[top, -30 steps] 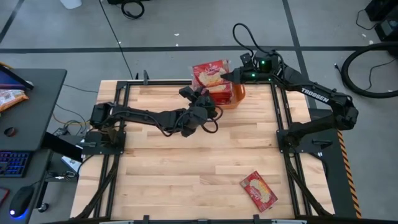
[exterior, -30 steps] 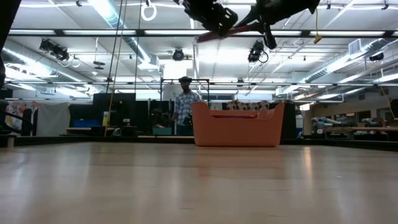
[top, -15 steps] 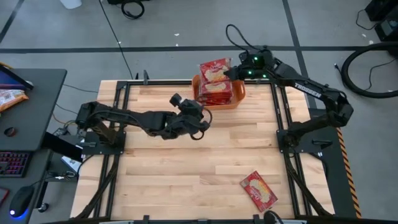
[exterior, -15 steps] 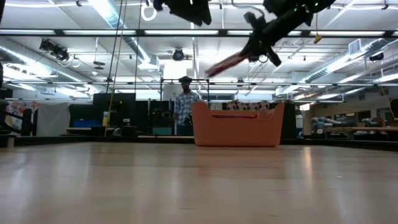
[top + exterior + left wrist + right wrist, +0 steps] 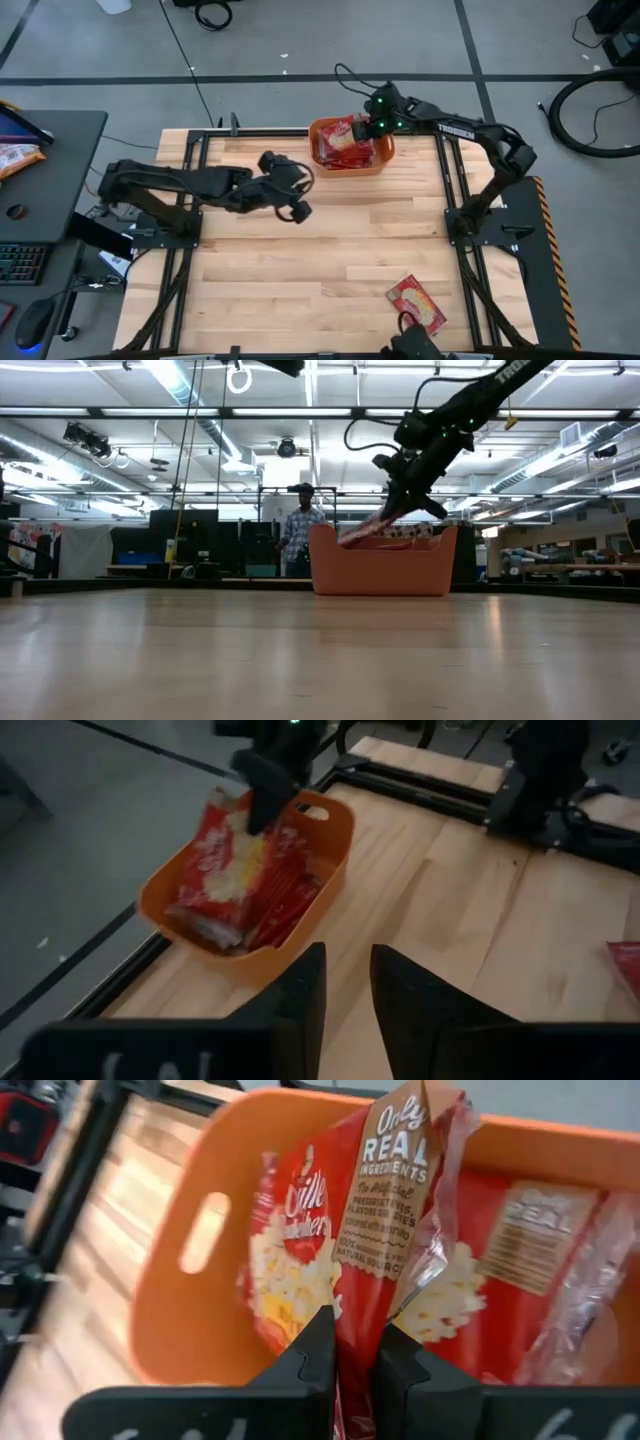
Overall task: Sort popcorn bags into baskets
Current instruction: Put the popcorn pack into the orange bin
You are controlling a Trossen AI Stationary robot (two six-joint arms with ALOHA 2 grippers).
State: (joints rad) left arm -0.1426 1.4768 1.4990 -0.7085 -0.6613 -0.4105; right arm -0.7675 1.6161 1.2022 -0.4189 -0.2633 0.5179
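The orange basket [image 5: 376,160] [image 5: 380,570] stands at the table's far edge, right of the middle, with several red popcorn bags [image 5: 520,1250] lying in it. My right gripper [image 5: 363,130] [image 5: 397,510] hangs over the basket, shut on another red popcorn bag [image 5: 338,136] [image 5: 225,870]. That bag slants down into the basket. My left gripper [image 5: 298,211] [image 5: 347,985] hovers above the table left of and nearer than the basket. It holds nothing, with only a narrow gap between its fingers. One more popcorn bag [image 5: 415,306] lies flat near the front right. My right gripper pinches the held bag's near edge [image 5: 356,1315] between its two fingers, where the packet is creased. The fingers come slanting down from the table's far right. The bag [image 5: 362,534] tilts away from them, its lower end at the basket's rim, over the packets inside.
Black frame rails [image 5: 448,180] run along the table's sides. A dark desk [image 5: 50,170] stands off the table's left edge. Bare wood [image 5: 300,270] stretches across the middle and front. A person [image 5: 300,530] stands far behind the basket in the low view.
My right gripper has come down with its bag, which was held high and nearly level and now slants into the basket. My left gripper has drawn away from the basket toward the table's left and near edges and has turned.
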